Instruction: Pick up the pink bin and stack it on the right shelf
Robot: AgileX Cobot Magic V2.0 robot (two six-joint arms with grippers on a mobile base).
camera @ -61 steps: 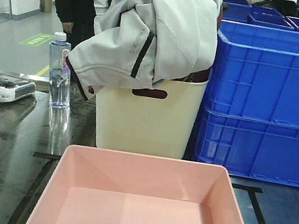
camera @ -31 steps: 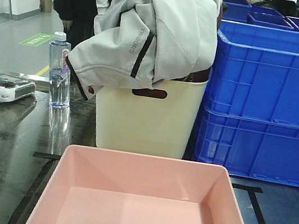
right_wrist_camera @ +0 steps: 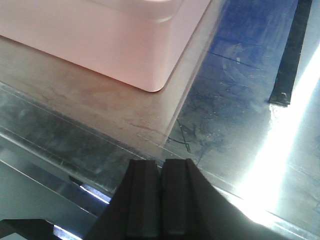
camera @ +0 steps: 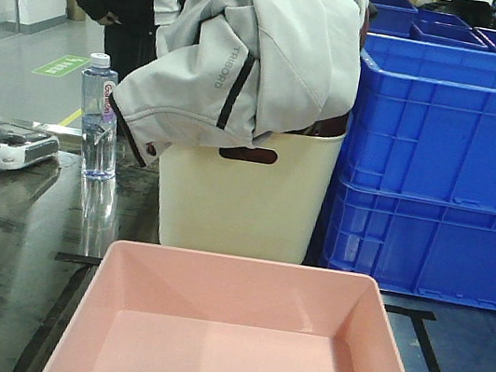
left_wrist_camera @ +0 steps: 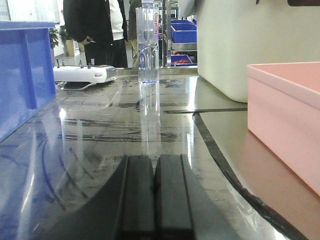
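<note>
On the shiny dark shelf top point(camera: 5, 232), the pink bin point(camera: 243, 336) sits between both closed, empty grippers point(left_wrist_camera: 155, 195) point(right_wrist_camera: 160, 200), nearer the right one.

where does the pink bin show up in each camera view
Front view: pink bin fills the bottom centre, open side up.
Left wrist view: its side wall at the right edge.
Right wrist view: a bottom corner at the top left.
Shared landmark: the black tape line on the shelf top.
</note>
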